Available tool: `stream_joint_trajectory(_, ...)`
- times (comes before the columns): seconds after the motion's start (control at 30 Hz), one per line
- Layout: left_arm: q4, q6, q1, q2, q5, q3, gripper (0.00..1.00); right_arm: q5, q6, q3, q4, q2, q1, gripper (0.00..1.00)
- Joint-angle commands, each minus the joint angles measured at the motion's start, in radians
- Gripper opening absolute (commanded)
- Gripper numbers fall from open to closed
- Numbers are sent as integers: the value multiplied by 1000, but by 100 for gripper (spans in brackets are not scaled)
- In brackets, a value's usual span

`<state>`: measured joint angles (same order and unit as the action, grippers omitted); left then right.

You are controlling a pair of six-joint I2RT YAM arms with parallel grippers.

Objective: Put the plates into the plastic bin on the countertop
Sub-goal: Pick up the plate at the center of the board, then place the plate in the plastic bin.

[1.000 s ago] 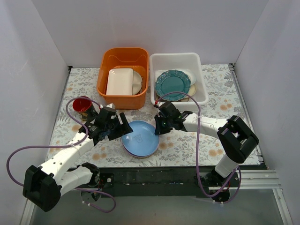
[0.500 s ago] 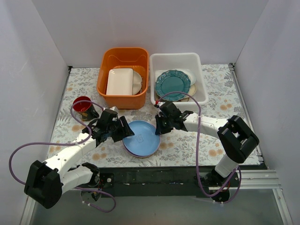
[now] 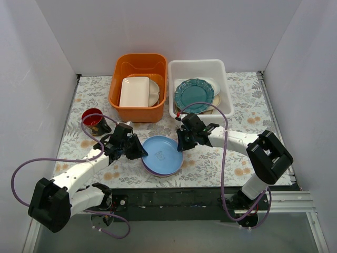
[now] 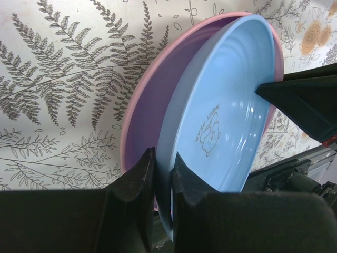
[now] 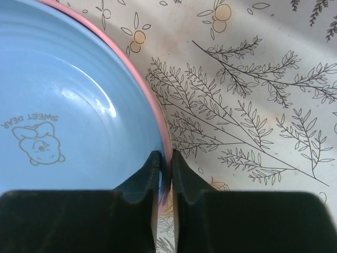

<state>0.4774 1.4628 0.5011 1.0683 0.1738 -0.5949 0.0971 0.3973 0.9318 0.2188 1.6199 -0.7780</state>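
A light blue plate [image 3: 163,153] [image 4: 226,121] [image 5: 63,105] lies on a pink plate [image 3: 158,172] [image 4: 152,100] [image 5: 154,108] on the countertop [image 3: 237,158]. My left gripper [image 3: 140,153] [image 4: 163,158] is shut on the blue plate's left rim, which is tilted up off the pink one. On the opposite side, my right gripper [image 3: 180,143] [image 5: 165,156] pinches the blue and pink rims together. The plastic bin [image 3: 197,64] stands at the back right and holds a teal scalloped plate [image 3: 194,95] on top of other plates.
An orange tub [image 3: 138,60] with a cream rectangular dish [image 3: 135,91] sits left of the bin. A red cup [image 3: 93,120] stands at the left, behind my left arm. White walls close in three sides.
My left gripper moved right onto the blue plate's rim and closed on it. The blue plate shifted a little right and its left edge rose. The right gripper stayed shut.
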Motion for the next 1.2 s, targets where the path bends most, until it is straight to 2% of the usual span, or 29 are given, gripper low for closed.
stream_joint_trajectory(0.0,-28,13,4,-5,6,-12,0,-42,-46,-22,74,-32,-7,23)
stream_joint_trajectory(0.13,-23,11,4,-24,-7,-26,0,-34,-51,-27,64,-83,-7,39)
stream_joint_trajectory(0.17,-22,13,2,-30,-10,-31,0,-31,-54,-27,60,-92,-7,47)
stream_joint_trajectory(0.23,-16,7,2,-33,-16,-46,0,-25,-60,-28,56,-120,-7,53)
stream_joint_trajectory(0.37,-5,4,4,-31,-20,-68,0,-14,-71,-28,51,-166,-7,74)
stream_joint_trajectory(0.57,1,5,4,-48,-23,-82,0,59,-80,-37,22,-239,0,94)
stream_joint_trajectory(0.7,18,7,2,-62,-28,-97,0,148,-63,-71,-32,-281,40,98)
stream_joint_trajectory(0.97,-6,4,4,-148,-28,-103,0,271,-35,-108,-97,-368,114,98)
stream_joint_trajectory(1.17,-66,2,4,-194,16,-88,0,456,47,-188,-210,-414,203,98)
